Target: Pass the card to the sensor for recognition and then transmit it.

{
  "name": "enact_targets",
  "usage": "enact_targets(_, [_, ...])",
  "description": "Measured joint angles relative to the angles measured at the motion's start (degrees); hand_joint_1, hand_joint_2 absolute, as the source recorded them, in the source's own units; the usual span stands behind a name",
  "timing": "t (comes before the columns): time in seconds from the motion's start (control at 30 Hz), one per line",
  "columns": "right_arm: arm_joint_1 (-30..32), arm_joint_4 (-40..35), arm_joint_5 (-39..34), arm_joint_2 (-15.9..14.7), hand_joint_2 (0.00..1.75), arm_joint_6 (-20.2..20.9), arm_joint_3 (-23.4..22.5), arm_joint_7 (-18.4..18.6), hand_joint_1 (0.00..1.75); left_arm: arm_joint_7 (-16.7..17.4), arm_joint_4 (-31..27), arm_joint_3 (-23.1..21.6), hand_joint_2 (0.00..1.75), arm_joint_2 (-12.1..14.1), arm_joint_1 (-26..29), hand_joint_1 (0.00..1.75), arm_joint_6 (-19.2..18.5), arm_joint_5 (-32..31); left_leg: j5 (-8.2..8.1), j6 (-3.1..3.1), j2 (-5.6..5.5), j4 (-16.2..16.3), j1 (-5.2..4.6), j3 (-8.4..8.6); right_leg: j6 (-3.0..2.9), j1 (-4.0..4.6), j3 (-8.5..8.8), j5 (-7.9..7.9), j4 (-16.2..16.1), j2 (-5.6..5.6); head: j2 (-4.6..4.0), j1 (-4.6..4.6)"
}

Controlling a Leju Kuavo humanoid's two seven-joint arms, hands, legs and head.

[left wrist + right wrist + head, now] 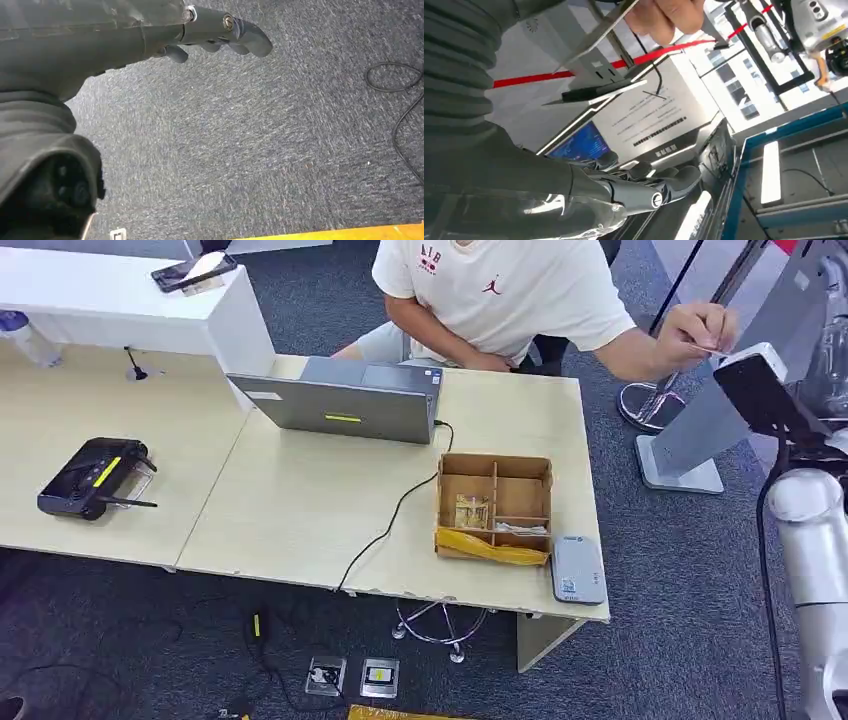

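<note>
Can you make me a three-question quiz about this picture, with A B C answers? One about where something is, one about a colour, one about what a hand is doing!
1. Where is the wooden box?
A) on the floor B) on the table C) on the laptop
2. What colour is the person's shirt?
A) cream B) green C) black
3. What is the robot's left hand holding?
A) a card B) a cable C) nothing

Answers: 1 B, it sits near the table's right end. 2 A, pale cream with red print. 3 C, it hangs bare above carpet.
</note>
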Motion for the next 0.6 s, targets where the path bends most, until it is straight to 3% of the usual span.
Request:
enact_targets(0.03, [-0.33,0.67,0.0,0.22,1.75,-0.04,0.55,-0.11,1.52,0.0,0.0,0.0,0.0,0.0,0.0,0.0,0.02,0.0,0.0,0.0,-0.01,0.0,0.0,-0.02,0.0,0.0,0.0,0.0,0.0,-0.01,0.0,-0.04])
enact_targets(0.07, [-0.55,1.22,0.0,0.39,1.75,-0.04,1.03,-0.13,1.52,0.02,0.0,0.0,0.0,0.0,0.01,0.0,0.02,0.0,0.0,0.0,-0.03,0.0,0.0,-0.03,0.0,0.0,0.0,0.0,0.0,-0.02,0.0,0.02])
enact_targets(0.1, [-0.79,1.78,-0.04,0.57,1.75,0.0,1.51,-0.18,1.75,0.04,0.0,0.0,0.0,0.0,0.05,0.0,0.02,0.02,0.0,0.0,-0.03,0.0,0.0,-0.04,0.0,0.0,-0.01,0.0,0.0,-0.02,0.0,-0.02])
enact_targets(0.6, [-3.54,7.67,-0.87,2.8,1.75,0.92,5.68,-1.05,1.75,0.63,0.0,-0.02,0.0,0.11,0.08,0.0,0.02,0.22,0.0,0.0,-0.02,0.01,0.0,-0.07,0.0,0.0,-0.07,0.0,0.0,0.0,0.0,-0.02])
